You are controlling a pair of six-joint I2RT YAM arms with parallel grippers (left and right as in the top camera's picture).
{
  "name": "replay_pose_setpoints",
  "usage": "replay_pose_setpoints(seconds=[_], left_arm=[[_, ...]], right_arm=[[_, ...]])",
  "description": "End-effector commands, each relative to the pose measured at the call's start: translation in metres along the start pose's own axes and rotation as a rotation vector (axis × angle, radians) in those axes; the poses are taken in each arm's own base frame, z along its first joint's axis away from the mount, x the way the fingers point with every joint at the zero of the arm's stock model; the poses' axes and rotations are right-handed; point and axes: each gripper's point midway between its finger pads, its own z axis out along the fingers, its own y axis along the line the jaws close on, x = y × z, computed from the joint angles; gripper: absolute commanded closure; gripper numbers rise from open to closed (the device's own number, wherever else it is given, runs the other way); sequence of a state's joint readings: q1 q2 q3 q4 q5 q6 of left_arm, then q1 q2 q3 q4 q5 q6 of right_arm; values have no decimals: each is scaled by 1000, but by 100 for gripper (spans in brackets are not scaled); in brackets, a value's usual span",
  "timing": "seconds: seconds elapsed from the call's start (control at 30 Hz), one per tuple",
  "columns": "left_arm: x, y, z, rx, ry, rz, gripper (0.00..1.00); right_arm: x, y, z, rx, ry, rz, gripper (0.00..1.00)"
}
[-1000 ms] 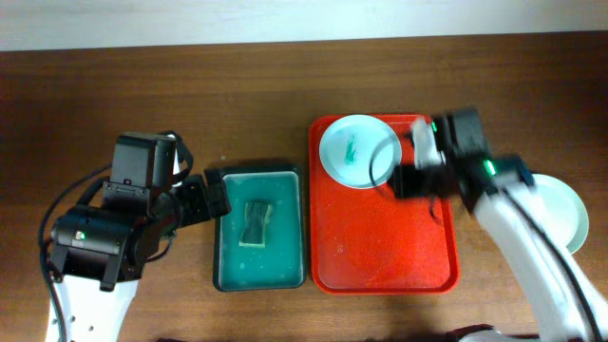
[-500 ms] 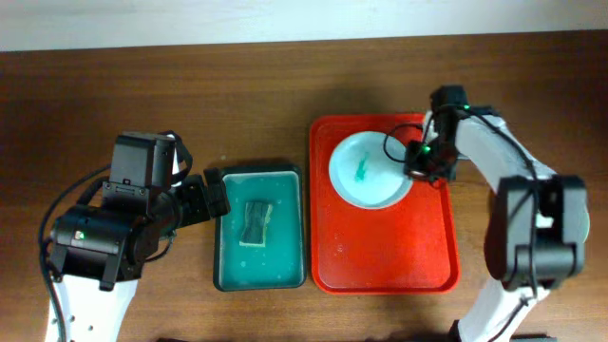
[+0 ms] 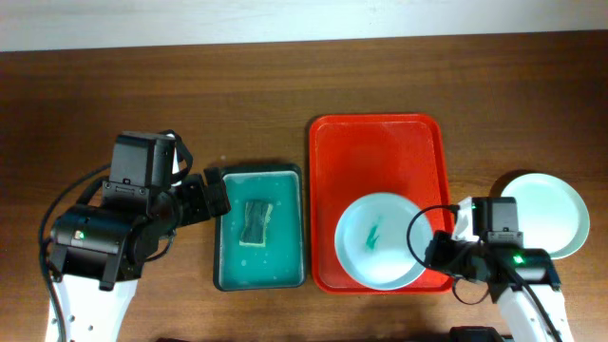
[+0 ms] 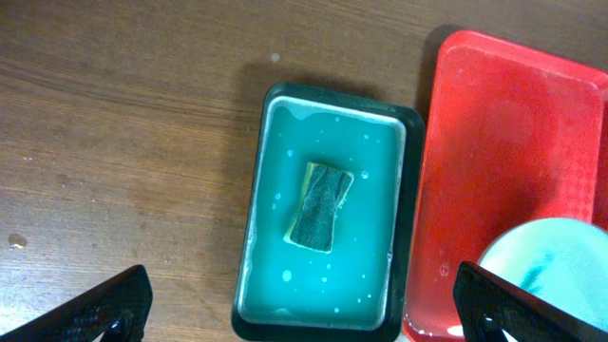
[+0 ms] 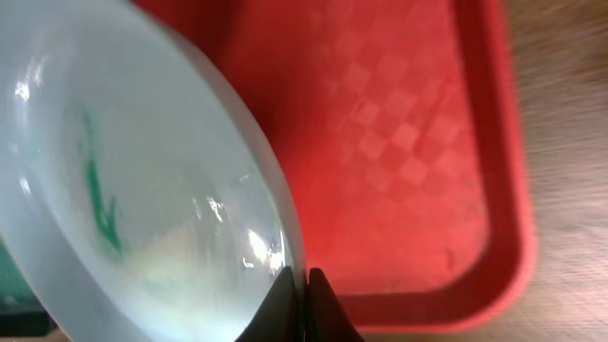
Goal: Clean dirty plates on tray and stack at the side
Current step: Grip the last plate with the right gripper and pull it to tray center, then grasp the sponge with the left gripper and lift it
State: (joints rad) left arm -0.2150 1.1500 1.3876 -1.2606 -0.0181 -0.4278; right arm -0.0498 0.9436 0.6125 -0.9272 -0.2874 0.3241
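Progress: your clean pale round plate (image 3: 546, 211) lies aside | right gripper (image 5: 306, 285) pinches smeared mint plate (image 3: 375, 249) on red plastic tray (image 3: 380, 152) | wiping pending.

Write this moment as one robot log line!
right gripper: shut on rim of smeared plate, tray near edge | left gripper: open beside basin | sponge: in basin | clean plate: on table, right of tray

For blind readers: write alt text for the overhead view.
The right gripper holds a green-smeared plate over the near edge of the red tray. A teal basin with a sponge sits left of the tray; a second plate lies to its right.
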Motion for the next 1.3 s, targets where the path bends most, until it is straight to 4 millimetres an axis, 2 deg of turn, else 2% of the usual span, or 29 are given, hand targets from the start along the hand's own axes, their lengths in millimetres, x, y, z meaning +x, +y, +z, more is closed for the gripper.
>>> replay_pose_setpoints(seconds=[0.0, 0.13, 0.17, 0.2, 0.23, 0.27, 0.3, 0.37, 0.4, 0.47, 0.5, 0.57, 0.6, 0.63, 0.67, 0.7, 0.77, 0.87, 0.9, 0.97, 1.03, 1.07, 1.1, 1.2, 1.27], left_arm=[[-3, 0, -3, 2, -15, 5, 1], [-3, 0, -3, 2, -15, 5, 1], [-3, 0, -3, 2, -15, 5, 1], [-3, 0, -3, 2, -15, 4, 1], [-3, 0, -3, 2, -15, 4, 0], [-3, 0, -3, 2, -15, 4, 1], [-3, 0, -3, 3, -16, 4, 1], [-3, -1, -3, 8, -16, 4, 1], [-4, -3, -3, 18, -19, 4, 1], [1, -14, 2, 69, 18, 64, 1], [11, -23, 13, 90, 77, 150, 7], [33, -27, 41, 55, 182, 223, 15], [47, -23, 60, 7, 242, 252, 16], [60, -18, 80, -43, 301, 277, 25], [76, -16, 103, -67, 380, 291, 28], [86, -16, 117, -75, 442, 289, 33], [102, -10, 146, -125, 559, 276, 57], [120, -9, 187, -151, 663, 268, 62], [124, -10, 196, -150, 678, 267, 67], [137, -18, 210, -108, 738, 244, 67], [144, -13, 217, -128, 769, 245, 68], [143, -13, 221, -133, 761, 248, 80], [139, -15, 226, -127, 731, 253, 100], [129, -15, 233, -138, 680, 266, 100], [124, -18, 227, -141, 687, 266, 100]], right_arm=[[-12, 2, 19, -8, 39, -56, 96], [-22, -11, 72, 19, 149, -99, 96], [-23, -11, 75, 20, 155, -97, 95], [-26, -11, 78, 21, 163, -105, 88], [-33, -8, 75, 19, 163, -138, 64], [-42, -3, 69, 16, 151, -152, 58], [-59, 7, 54, 10, 127, -159, 51], [-79, 22, 25, 8, 107, -165, 50], [-88, 32, 4, 5, 94, -173, 50], [-96, 47, -31, -11, 43, -188, 50], [-93, 52, -46, -32, 8, -196, 50], [-83, 60, -72, -61, -52, -216, 50], [-79, 61, -82, -67, -76, -224, 50], [-73, 62, -91, -71, -94, -230, 50], [-64, 62, -100, -72, -105, -234, 49], [-59, 61, -103, -72, -105, -234, 48], [-55, 59, -103, -65, -89, -229, 47], [-56, 57, -95, -58, -58, -218, 47], [-57, 56, -92, -54, -41, -213, 47], [-56, 54, -84, -45, -3, -200, 47], [-55, 52, -79, -39, 26, -191, 47], [-55, 52, -78, -38, 28, -190, 47], [-55, 52, -78, -38, 28, -190, 47], [-55, 51, -78, -37, 29, -190, 47], [-54, 51, -78, -36, 35, -188, 47]])
